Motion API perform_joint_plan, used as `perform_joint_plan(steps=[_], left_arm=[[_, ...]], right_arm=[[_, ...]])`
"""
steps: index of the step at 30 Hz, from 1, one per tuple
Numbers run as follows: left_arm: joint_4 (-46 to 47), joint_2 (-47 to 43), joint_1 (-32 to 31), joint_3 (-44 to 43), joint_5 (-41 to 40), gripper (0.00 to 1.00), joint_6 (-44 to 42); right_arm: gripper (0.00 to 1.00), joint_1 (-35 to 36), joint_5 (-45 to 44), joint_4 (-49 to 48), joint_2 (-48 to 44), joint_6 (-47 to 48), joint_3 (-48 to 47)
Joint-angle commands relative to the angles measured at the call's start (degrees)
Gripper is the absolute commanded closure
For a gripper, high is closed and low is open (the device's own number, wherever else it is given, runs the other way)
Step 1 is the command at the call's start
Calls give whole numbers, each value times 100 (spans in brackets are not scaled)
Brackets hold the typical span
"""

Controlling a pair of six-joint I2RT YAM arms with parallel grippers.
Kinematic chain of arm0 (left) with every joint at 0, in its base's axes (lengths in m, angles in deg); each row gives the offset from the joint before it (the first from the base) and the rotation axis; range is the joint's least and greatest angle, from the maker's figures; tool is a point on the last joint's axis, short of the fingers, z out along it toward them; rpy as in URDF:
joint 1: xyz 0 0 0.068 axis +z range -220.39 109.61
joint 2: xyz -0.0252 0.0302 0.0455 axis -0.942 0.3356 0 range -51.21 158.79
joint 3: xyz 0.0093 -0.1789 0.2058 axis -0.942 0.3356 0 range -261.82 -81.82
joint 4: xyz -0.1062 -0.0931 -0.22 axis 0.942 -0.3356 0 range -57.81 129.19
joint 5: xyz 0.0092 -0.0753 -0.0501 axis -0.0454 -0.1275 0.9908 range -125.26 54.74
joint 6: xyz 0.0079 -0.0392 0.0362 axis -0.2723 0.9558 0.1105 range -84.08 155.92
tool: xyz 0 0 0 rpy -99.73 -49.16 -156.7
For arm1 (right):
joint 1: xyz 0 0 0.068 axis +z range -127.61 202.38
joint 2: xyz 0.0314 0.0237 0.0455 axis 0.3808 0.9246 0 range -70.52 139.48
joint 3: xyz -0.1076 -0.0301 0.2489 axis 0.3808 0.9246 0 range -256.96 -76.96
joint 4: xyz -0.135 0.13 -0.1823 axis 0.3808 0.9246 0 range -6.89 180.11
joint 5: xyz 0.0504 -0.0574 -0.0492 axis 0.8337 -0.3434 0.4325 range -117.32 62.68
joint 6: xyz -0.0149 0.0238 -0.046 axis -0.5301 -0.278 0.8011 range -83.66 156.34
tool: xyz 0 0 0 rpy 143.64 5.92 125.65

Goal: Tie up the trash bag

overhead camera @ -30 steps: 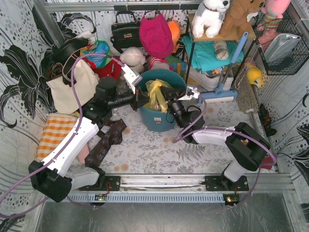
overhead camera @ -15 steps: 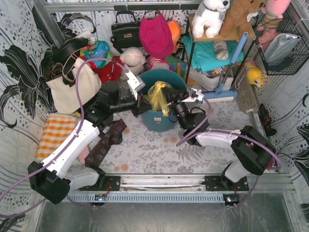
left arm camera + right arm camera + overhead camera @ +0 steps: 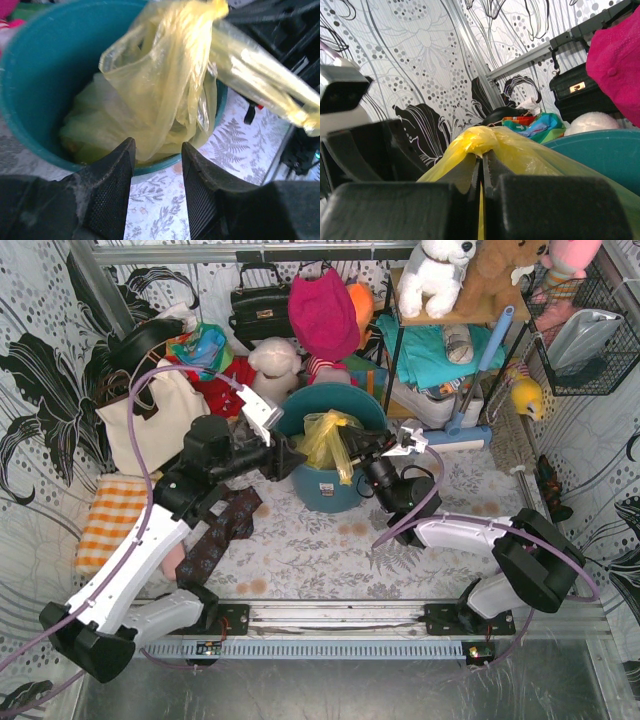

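Yellow film of the trash bag [image 3: 326, 436] is pinched in the right gripper [image 3: 481, 162]; the open, empty left gripper [image 3: 157, 150] should seize its loose flap [image 3: 155, 85] high up.

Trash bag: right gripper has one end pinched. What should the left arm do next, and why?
Probably ease the left gripper forward and close on the loose flap of the trash bag just ahead. Its jaws stand open and empty, while the right gripper is shut on the other strand; a knot needs both.
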Motion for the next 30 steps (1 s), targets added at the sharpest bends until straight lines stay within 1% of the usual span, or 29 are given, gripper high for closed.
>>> perform_joint_plan(steps=[1, 6, 9, 11, 16, 19, 21, 24, 30], left_arm=[[377, -342, -16, -304, -795, 49, 204], [684, -456, -18, -498, -1253, 47, 493], [933, -299, -18, -690, -1614, 46, 757], [956, -35, -10, -964, -1611, 46, 850], [906, 741, -18, -1751, -1040, 42, 1136], [892, 1134, -12, -2085, -557, 42, 1395], [714, 1352, -11, -2284, -283, 42, 1472], [450, 1514, -14, -2395, -168, 44, 1479], [-163, 1625, -17, -2405, 8, 44, 1358]], right_arm=[[100, 25, 280, 10, -129, -37, -8], [100, 20, 532, 107, -53, -139, -100], [100, 21, 662, 107, 25, -190, -146], [100, 24, 752, 127, 75, -225, -184], [100, 24, 840, 193, 114, -242, -225], [100, 24, 841, 200, 118, -231, -226], [100, 25, 832, 193, 111, -223, -217], [100, 25, 829, 198, 79, -208, -207], [100, 25, 826, 257, 21, -144, -212]])
